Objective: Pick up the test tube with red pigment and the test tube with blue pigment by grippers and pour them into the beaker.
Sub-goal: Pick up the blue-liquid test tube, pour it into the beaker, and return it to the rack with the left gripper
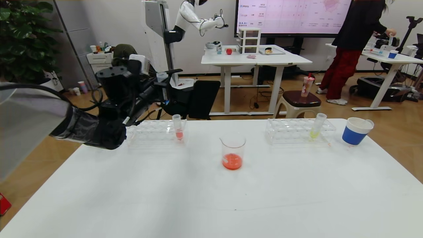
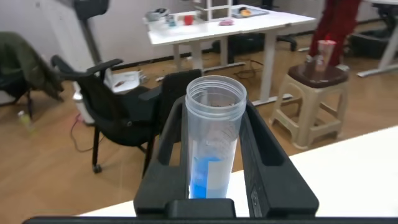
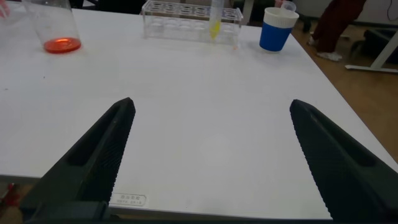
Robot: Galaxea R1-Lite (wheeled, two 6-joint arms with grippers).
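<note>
My left gripper (image 1: 159, 90) is raised beyond the table's far left edge, left of the beaker. In the left wrist view it (image 2: 214, 111) is shut on the test tube with blue pigment (image 2: 210, 158), which is upright with bright blue liquid at its bottom. The clear beaker (image 1: 233, 152) stands mid-table with orange-red liquid in it, and shows in the right wrist view (image 3: 59, 28). No vivid deep-red tube shows. A tube with salmon-pink liquid (image 1: 178, 127) stands in the left rack (image 1: 148, 132). My right gripper (image 3: 211, 124) is open and empty over the table's near edge.
A second clear rack (image 1: 297, 130) at the back right holds a yellow-liquid tube (image 1: 316, 127). A blue-and-white paper cup (image 1: 356, 131) stands right of it. Beyond the table are a black chair, a stool, desks and a person.
</note>
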